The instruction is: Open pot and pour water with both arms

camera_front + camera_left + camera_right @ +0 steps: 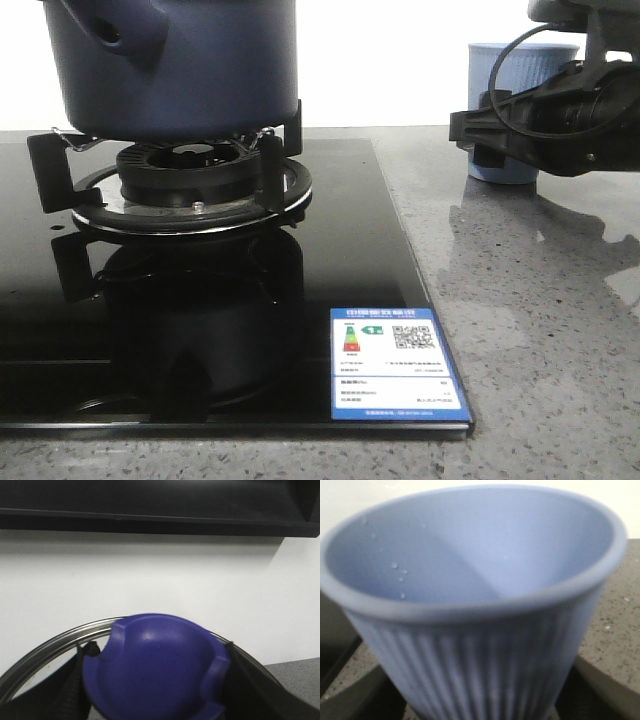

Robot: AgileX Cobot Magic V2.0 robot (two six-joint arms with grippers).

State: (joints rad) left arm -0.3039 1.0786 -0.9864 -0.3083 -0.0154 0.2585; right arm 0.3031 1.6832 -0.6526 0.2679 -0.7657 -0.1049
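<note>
Navy pot (190, 65) on burner (190, 170); right pincer (480, 135) at ribbed cup (515, 100).

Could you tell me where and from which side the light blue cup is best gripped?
Grip the cup across its ribbed wall, below the rim, coming in level from the side. It stands upright on the counter and tapers downward; the ribs should help grip. The right gripper is already at that height.

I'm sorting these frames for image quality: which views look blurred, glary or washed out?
Front view: sharp, but the white wall is overexposed and the glossy black cooktop mirrors the pot. Left wrist view: the purple lid knob is close and soft. Right wrist view: the ribbed cup fills the frame, blurred.
</note>
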